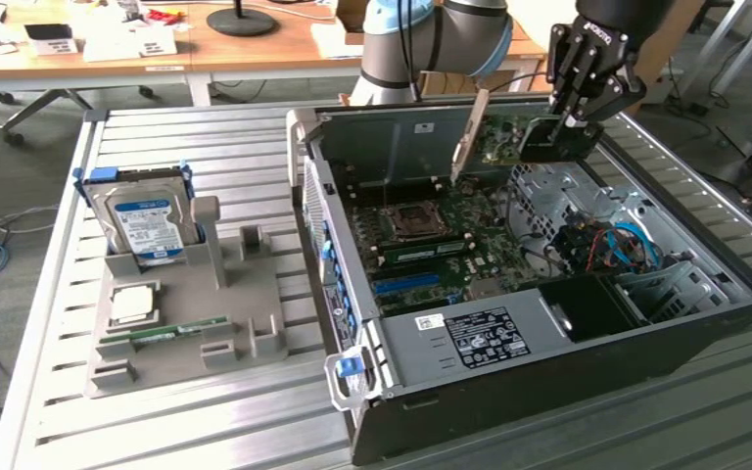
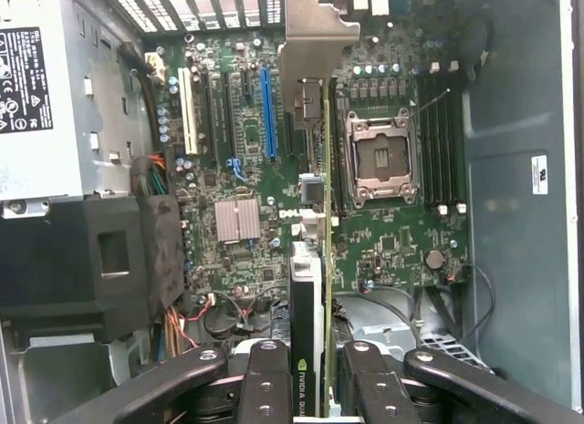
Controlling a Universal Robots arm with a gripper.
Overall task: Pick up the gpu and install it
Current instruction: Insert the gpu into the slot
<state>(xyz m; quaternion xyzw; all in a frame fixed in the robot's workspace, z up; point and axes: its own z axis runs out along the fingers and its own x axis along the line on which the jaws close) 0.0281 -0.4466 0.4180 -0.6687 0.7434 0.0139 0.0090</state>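
Now gripper clamped on gpu; card held upright, edge down, in air above motherboard inside open pc case, bracket toward exterior view's left.

Bright even room light, soft faint shadows

Hand grips gpu edge-on over mobo, btwn blue slot & CPU socket.

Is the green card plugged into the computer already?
No, the gripper holds the gpu up above the open computer case, not down on the motherboard.
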